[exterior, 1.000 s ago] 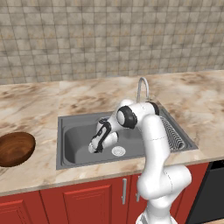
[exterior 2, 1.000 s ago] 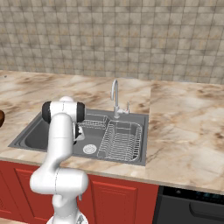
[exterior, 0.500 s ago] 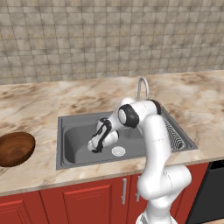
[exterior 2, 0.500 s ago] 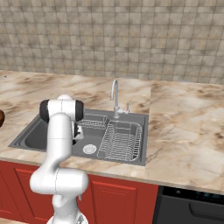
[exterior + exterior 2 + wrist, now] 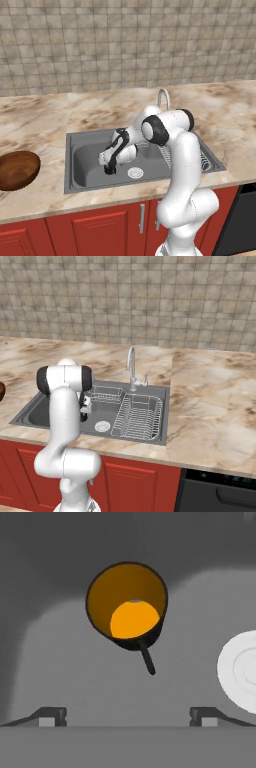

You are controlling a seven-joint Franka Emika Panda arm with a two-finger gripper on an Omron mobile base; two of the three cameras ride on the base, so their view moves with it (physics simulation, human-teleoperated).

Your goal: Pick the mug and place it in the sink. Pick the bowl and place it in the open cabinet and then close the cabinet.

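Mug in the sink, bowl on the counter

We see the mug (image 5: 127, 604) standing inside the sink (image 5: 87, 165), beside the drain (image 5: 135, 173). The bowl (image 5: 17, 170) sits on the counter (image 5: 35, 125) left of the sink, the faucet (image 5: 163, 96) behind it, a wire rack (image 5: 140, 416) in its right part.

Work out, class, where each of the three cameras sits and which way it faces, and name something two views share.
Left base view: behind the arm's left, looking down over the sink and bowl; the arm rises at lower right.
Right base view: behind its right, over the faucet; arm at lower left.
Hand view: on the hand, looking down at the mug; open fingers at the bottom.
Shared: both base views show sink and faucet.
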